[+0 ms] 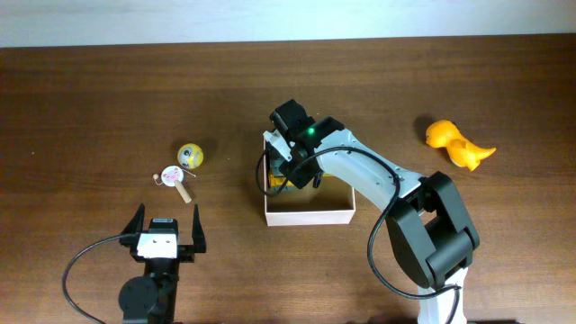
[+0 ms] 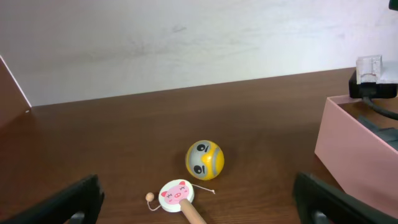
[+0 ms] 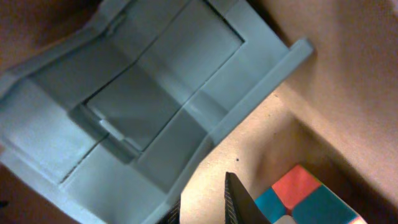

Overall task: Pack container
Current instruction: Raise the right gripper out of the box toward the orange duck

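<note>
Closest to the lens in the right wrist view is one dark fingertip of the right hand, at the lower edge of the frame. Its partner shows just left of it, so it can be told that that hand is slightly apart. A grey-blue moulded plastic piece fills the upper left of that view, identity undetermined. At the lower right a small cube with red and teal squares lies on the tan floor of the square, shallow, white-walled cardboard container. From overhead, the container sits at the centre of the brown wooden table. The right hand reaches down into its upper left corner, so the container lies directly beneath that hand. The left hand waits at the lower left, fingers wide apart with nothing between them, pointing up the frame. Just ahead of it lie a pink pig-faced drum toy on a wooden stick and a round yellow ball with a grey face, close together and well left of the container. An orange animal-shaped toy lies at the upper right, on the right arm's side. Assessment: the left hand is nearer the ball and drum. From it the container lies to the right and slightly up the frame. The drum's stick slants toward the lower right, so a grip would best cross it.
</note>
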Tool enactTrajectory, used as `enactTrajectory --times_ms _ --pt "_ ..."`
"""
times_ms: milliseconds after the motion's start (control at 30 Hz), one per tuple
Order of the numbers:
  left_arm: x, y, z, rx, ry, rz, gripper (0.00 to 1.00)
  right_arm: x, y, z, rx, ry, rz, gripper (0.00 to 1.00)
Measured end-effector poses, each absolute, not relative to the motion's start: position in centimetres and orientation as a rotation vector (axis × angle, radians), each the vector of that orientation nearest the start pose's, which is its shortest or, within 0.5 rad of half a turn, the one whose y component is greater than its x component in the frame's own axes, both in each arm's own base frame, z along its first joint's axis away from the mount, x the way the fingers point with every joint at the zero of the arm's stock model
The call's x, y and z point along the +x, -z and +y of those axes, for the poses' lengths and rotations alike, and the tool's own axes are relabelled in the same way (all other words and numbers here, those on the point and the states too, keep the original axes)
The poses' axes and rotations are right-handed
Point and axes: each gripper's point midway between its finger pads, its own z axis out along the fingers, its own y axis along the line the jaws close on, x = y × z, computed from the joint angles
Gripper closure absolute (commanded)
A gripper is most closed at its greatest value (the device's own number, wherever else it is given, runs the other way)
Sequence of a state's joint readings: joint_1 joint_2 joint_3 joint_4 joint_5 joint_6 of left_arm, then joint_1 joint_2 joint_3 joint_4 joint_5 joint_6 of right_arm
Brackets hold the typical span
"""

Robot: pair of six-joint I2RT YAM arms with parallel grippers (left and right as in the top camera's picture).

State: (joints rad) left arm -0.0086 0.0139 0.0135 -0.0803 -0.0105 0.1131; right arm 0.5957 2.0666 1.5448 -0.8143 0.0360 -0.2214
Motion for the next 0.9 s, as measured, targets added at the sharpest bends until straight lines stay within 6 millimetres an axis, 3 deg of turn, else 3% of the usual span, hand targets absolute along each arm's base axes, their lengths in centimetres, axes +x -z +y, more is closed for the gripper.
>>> enactTrajectory --times_ms 367,800,900 --pt "24.6 -15.7 0.0 0.092 -0.088 1.650 0.01 38.1 -4.3 23.6 -1.134 0.075 2.657 0.66" --pt "24.6 -15.7 0.0 0.093 -0.088 1.650 0.01 38.7 -9.1 23.7 -1.133 0.092 2.663 0.61" --pt "24.6 -15.7 0.0 0.092 -0.088 1.649 0.01 38.9 -11.2 23.9 -1.099 0.086 2.668 0.53"
